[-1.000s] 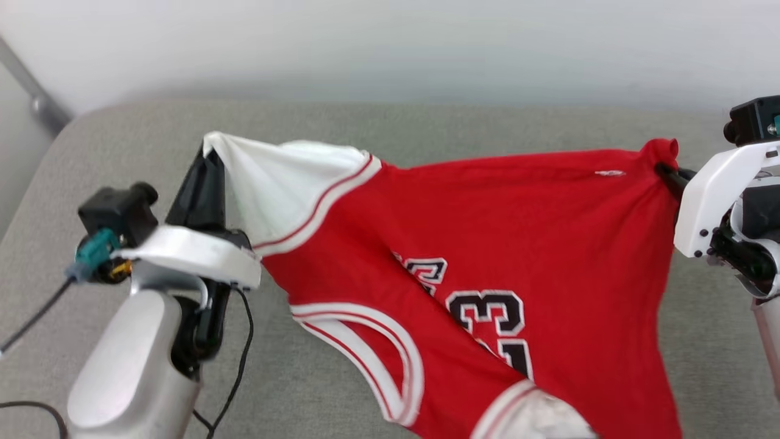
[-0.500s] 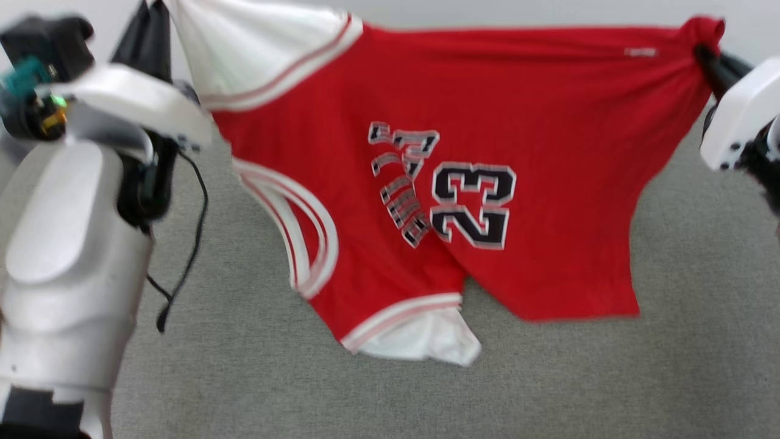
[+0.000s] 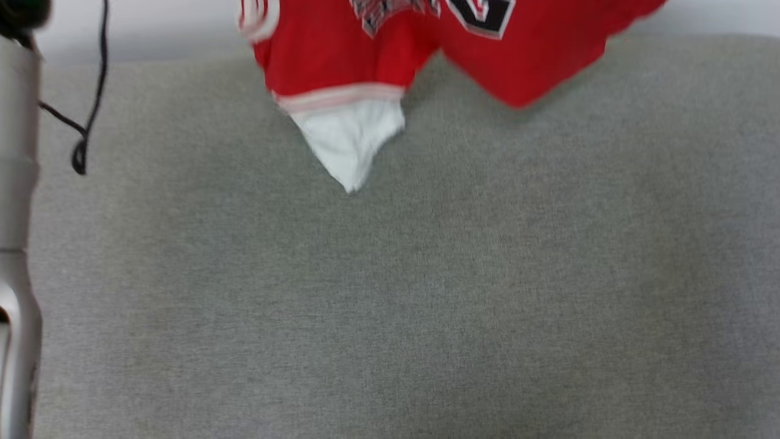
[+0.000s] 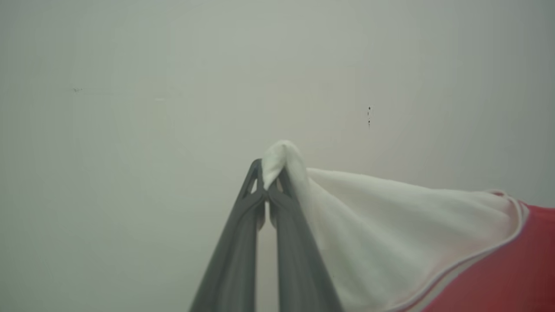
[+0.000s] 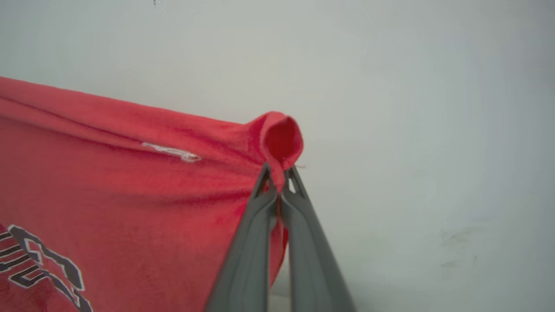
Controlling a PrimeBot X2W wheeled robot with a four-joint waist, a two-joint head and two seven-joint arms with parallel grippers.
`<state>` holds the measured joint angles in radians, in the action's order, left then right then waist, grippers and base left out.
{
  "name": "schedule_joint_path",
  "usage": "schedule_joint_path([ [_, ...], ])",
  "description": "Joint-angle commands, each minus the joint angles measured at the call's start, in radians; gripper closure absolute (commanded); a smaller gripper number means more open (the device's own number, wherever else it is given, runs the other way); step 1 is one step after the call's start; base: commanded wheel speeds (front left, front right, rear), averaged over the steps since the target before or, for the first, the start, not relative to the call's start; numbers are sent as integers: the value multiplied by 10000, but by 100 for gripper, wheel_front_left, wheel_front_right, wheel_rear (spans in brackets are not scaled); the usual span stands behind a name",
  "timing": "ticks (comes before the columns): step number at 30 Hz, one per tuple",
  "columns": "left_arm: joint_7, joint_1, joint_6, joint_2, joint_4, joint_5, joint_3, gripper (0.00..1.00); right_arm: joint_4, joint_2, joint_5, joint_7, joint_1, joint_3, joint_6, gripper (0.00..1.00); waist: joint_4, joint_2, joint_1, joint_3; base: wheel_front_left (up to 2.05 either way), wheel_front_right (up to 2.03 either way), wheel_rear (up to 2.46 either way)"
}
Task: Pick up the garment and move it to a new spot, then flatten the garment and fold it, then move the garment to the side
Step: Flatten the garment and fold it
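Note:
The garment (image 3: 341,67) is a red jersey with white sleeves, and its lower part hangs from the top edge of the head view above the grey surface (image 3: 426,292). One white sleeve (image 3: 348,140) dangles lowest, point down. In the left wrist view my left gripper (image 4: 269,175) is shut on the tip of the other white sleeve (image 4: 390,234). My right gripper (image 5: 279,175) in the right wrist view is shut on a bunched red corner of the garment (image 5: 130,186); black-white lettering shows at the lower left there.
A pale forearm (image 3: 15,244) runs along the left edge of the head view, with a black cable (image 3: 85,122) looping beside it. A plain pale wall (image 4: 173,86) stands behind both grippers.
The garment has gone up, stretched between both grippers, until just its lower part stays in the head view. Both grippers have risen out of that view. The grips have stayed the same.

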<state>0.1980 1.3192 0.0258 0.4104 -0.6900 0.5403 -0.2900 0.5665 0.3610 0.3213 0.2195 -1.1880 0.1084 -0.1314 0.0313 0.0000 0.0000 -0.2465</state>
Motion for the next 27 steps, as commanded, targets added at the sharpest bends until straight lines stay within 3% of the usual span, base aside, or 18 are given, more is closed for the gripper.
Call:
schedule_joint_path([
  [1,98,320,10,111,-138,26,110,100,177,-38,-74,-260,-304,-46,16,100,146,0,0,-595,0,0,0],
  [13,56,2574,-143,442,-123,-217,202,100,976,-144,-329,-1809,-2862,-202,16,100,170,0,0,-3116,0,0,0],
  [27,197,2781,-114,171,-168,-120,30,100,1822,-782,-504,-2860,-4164,574,14,100,51,0,0,-4625,0,0,0],
])
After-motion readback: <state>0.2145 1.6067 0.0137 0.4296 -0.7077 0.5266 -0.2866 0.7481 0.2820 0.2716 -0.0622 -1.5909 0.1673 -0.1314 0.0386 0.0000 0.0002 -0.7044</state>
